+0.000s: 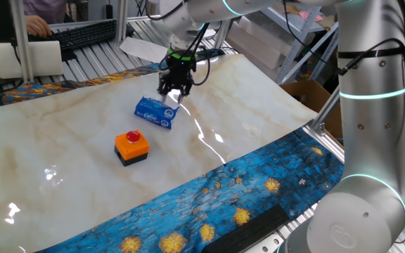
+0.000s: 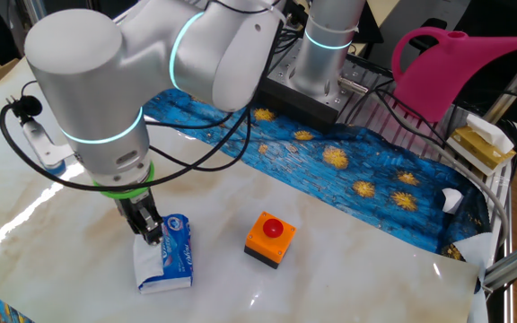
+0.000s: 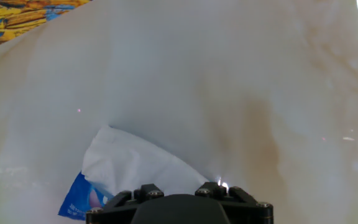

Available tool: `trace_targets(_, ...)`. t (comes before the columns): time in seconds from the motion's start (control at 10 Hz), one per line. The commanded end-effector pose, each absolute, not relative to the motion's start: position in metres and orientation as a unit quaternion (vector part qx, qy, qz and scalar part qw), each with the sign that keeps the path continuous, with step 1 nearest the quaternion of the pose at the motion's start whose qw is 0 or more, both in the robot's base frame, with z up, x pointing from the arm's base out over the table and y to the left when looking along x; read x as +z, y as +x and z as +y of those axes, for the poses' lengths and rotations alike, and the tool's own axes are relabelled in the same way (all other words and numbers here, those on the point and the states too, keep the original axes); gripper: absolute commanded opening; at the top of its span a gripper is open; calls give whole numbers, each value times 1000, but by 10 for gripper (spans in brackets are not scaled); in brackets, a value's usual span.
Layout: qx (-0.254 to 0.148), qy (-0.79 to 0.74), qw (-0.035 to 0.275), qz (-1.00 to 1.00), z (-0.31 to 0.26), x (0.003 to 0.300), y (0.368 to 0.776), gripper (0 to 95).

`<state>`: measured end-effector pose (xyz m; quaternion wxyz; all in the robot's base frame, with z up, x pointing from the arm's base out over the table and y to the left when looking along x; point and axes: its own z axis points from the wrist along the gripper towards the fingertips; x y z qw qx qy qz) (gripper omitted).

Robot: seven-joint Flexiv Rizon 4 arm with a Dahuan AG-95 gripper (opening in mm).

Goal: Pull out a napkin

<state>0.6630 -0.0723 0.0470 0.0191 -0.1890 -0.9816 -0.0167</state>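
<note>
The blue packet (image 1: pixel 152 111) with white lettering lies flat on the marble tabletop (image 1: pixel 259 105). A white napkin (image 2: pixel 147 264) sticks out of its end nearest the arm. My gripper (image 2: pixel 147 230) stands straight down over that end, fingers a little apart and not pinching the top of the napkin. In the hand view the napkin (image 3: pixel 135 163) spreads out ahead of the gripper body, with a corner of the packet (image 3: pixel 78 200) beneath it. The fingertips are hidden in the hand view. In the one fixed view the gripper (image 1: pixel 174 91) is at the packet's far right end.
An orange box with a red button (image 1: pixel 131 146) sits on the table near the packet, and also shows in the other fixed view (image 2: pixel 268 238). A blue patterned cloth (image 1: pixel 209 204) runs along the table's edge. A pink watering can (image 2: pixel 447 63) stands beyond it.
</note>
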Motion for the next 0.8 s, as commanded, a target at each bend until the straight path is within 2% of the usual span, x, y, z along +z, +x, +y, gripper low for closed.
trace_targets(0.1,-21,-198,21,-980,-71,46,661,950)
trace_targets(0.3,-40,-202,27,-978,-68,32,658,950)
trace_targets(0.5,-41,-206,9,-978,-66,20,655,950)
trace_targets(0.6,-44,-193,-12,-980,-66,23,655,570)
trace_targets(0.7,-43,-170,-14,-984,-66,25,655,0)
trace_targets(0.8,-37,-164,-13,-986,-67,29,655,0)
